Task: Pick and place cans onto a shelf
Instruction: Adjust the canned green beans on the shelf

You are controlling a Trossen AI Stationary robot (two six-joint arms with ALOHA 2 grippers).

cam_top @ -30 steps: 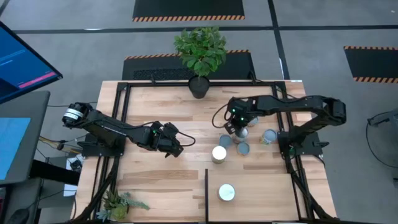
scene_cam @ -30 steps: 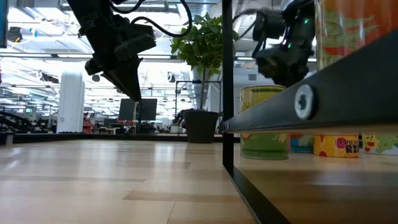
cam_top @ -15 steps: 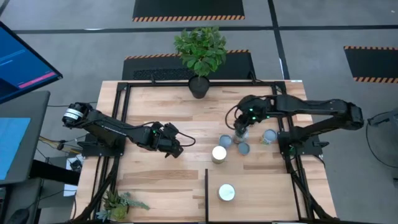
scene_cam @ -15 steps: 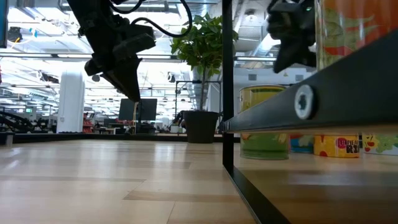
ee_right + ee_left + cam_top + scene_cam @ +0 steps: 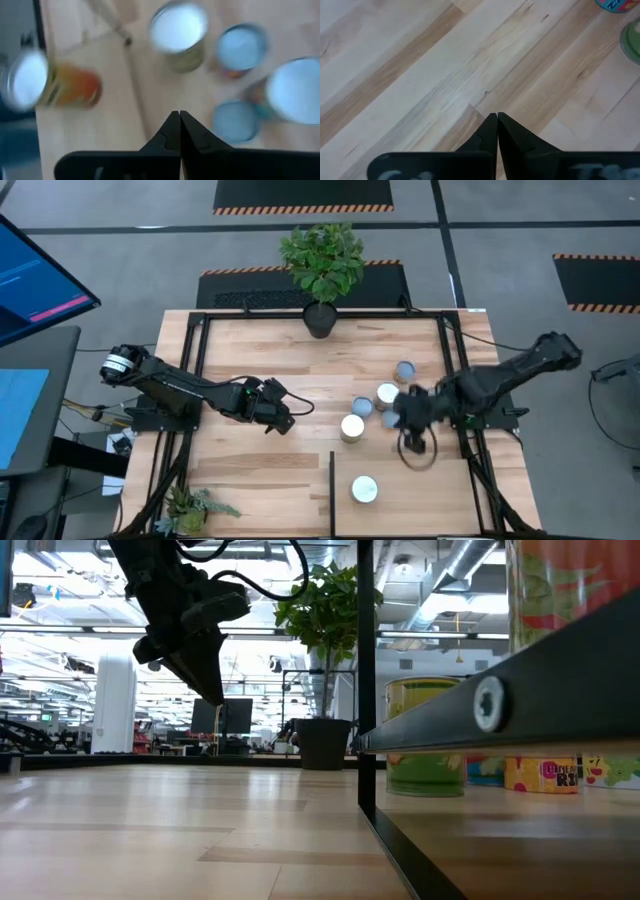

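Right arm swung off can cluster toward desk (image 5: 250, 350) front; right claw (image 5: 415, 442) fingers together, empty. Left claw (image 5: 283, 420) together, idle mid-desk. Shelf (image 5: 400, 480) front-right holds one can (image 5: 364, 489). Cans (image 5: 388, 394) clustered mid-right. Next: spread fingers, centre over one can before descending.

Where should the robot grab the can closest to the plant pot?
Probably its curved side, just below the rim, coming straight down. The can stands upright, round top up, a little apart from the other cans, so fingers fit on opposite sides. The right gripper is shut and would need to open first.
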